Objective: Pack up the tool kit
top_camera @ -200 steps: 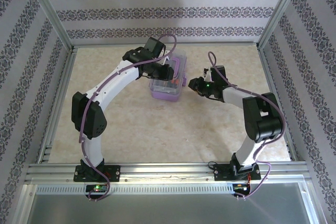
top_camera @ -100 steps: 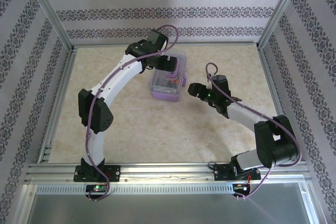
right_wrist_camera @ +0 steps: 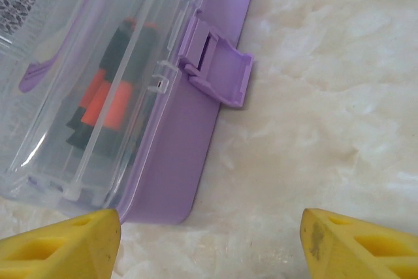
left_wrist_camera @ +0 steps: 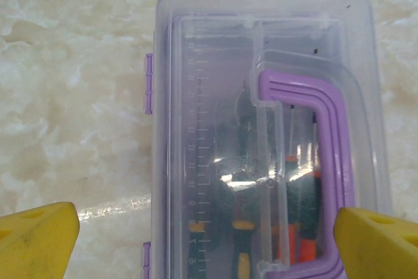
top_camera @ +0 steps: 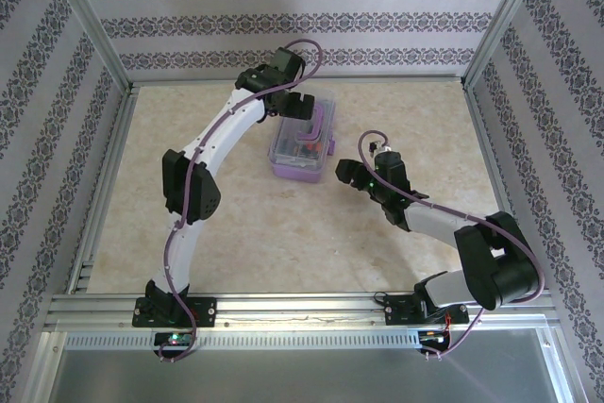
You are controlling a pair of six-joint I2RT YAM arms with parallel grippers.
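1. The tool kit point(top_camera: 300, 148) is sitting on the marbled table point(top_camera: 236, 224), a little beyond the middle and between the two arms. Its clear lid point(left_wrist_camera: 215, 63) is lying down on the lilac base point(right_wrist_camera: 179, 148), and the purple handle point(left_wrist_camera: 334, 148) is folded flat on top.
2. Orange- and black-handled screwdrivers point(right_wrist_camera: 104, 106) are showing through the lid, so the loading is looking done. I judge that fastening the box is what is left.
3. The left gripper point(left_wrist_camera: 208, 246) is hovering over the kit with its jaws spread wide and nothing in them. Its yellow fingertips point(left_wrist_camera: 39, 236) are standing no wider apart than the box.
4. The right gripper point(right_wrist_camera: 209, 246) is hanging low just beside the kit's long side, jaws parted and empty. It is facing the lilac latch point(right_wrist_camera: 219, 70).
5. That latch's flap is flaring outward from the base rather than lying flush, so it appears to be unfastened.
6. To do this step well, the left gripper should be pressing down on the lid, clear of the handle. That would keep the light box from sliding or tipping when it is pushed from the side.
7. The right gripper should be bringing one fingertip against the flap's outer face and pushing it squarely toward the wall until it is lying flat.
8. A push landing on the base instead of the flap risks shoving the whole kit across the smooth table.
9. The small purple tabs point(left_wrist_camera: 148, 83) on the opposite long side may be hinges or clasps; I cannot tell which.
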